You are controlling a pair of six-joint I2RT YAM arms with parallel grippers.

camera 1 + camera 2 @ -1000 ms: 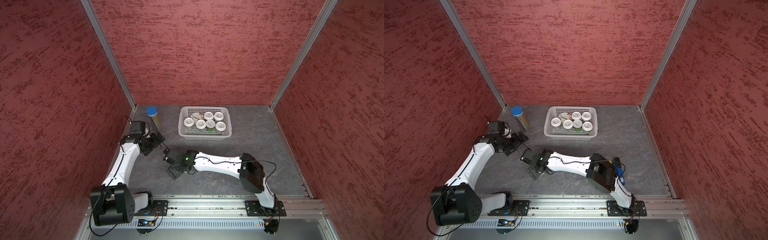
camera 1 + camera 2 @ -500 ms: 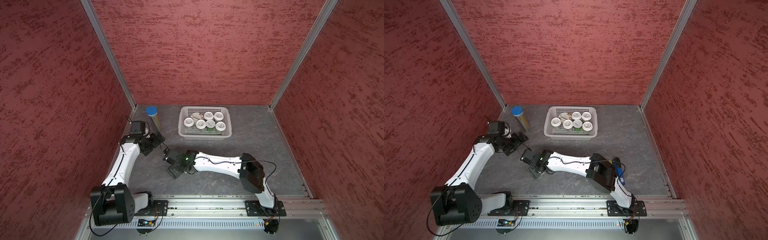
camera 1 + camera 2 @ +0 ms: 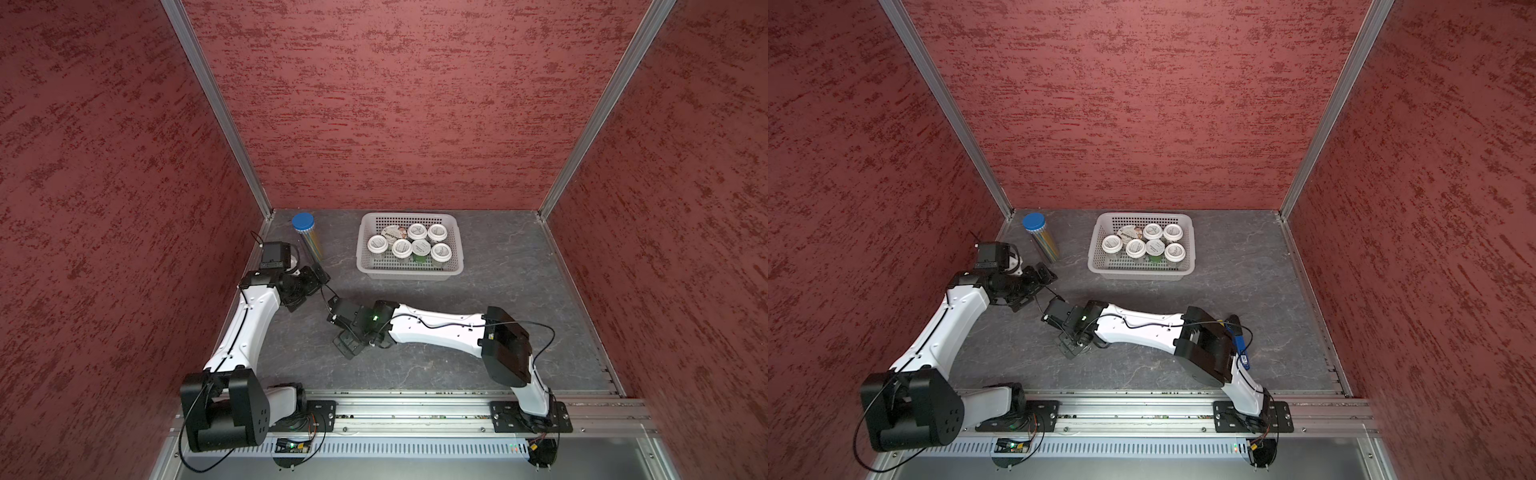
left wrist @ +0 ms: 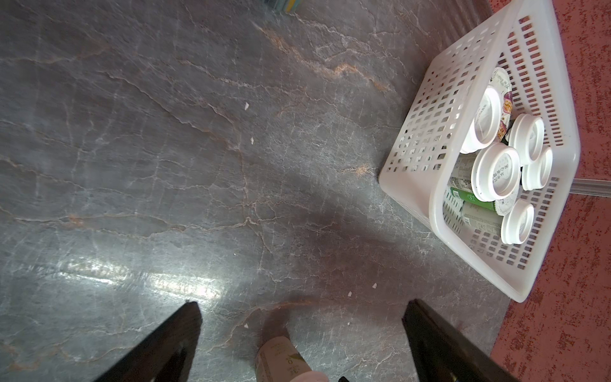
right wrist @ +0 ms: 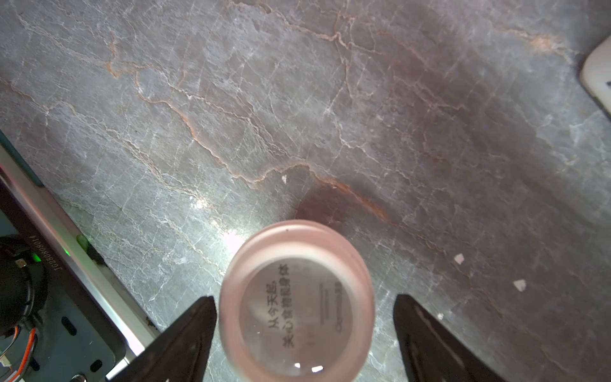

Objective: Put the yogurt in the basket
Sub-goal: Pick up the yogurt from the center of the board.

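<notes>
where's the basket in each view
in a top view: basket at the table's far middle
in a top view: basket, same spot
left wrist: basket in front of the red wall
right wrist: cannot tell; a pale corner might be it
shared landmark: the white-lidded cups inside it

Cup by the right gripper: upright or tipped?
Upright: the cup stands on the table, printed top toward the wrist camera, between the open fingers of the right gripper.

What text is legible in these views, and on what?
"从今天起, 关心食物和身体": lid of the yogurt cup, right wrist view.
"hobani", first letter not visible: foil lid of the Chobani cup in the basket.
"JG25...", rest unsure: strip on dark hardware, right wrist view.
Blurred: print on the other lids, cup side labels.
</notes>
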